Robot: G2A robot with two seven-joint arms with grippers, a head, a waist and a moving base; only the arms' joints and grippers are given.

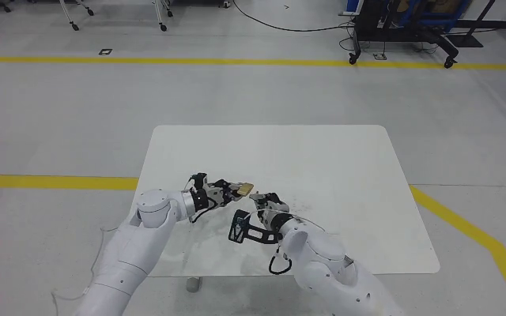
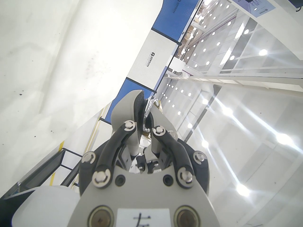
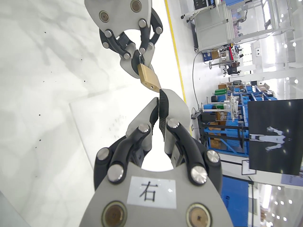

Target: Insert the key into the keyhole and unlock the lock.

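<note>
A white table [image 1: 348, 158] with rounded corners is set on a pale grey floor [image 1: 237, 95]. One table leg [image 1: 194, 284] is seen under the edge at 7 o'clock. A yellow floor line [image 1: 237, 61] is laid across the floor beyond the table's 12 o'clock side, well apart from it. A second yellow line [image 1: 63, 182] is met by the table at 9 o'clock and is covered by the top. Its angled stretch [image 1: 462, 227] is seen on the floor at 4 o'clock. A black cable [image 1: 285, 28] is laid on the floor at 12 o'clock, and a dark wheeled frame [image 1: 403, 39] is parked at 1 o'clock.
</note>
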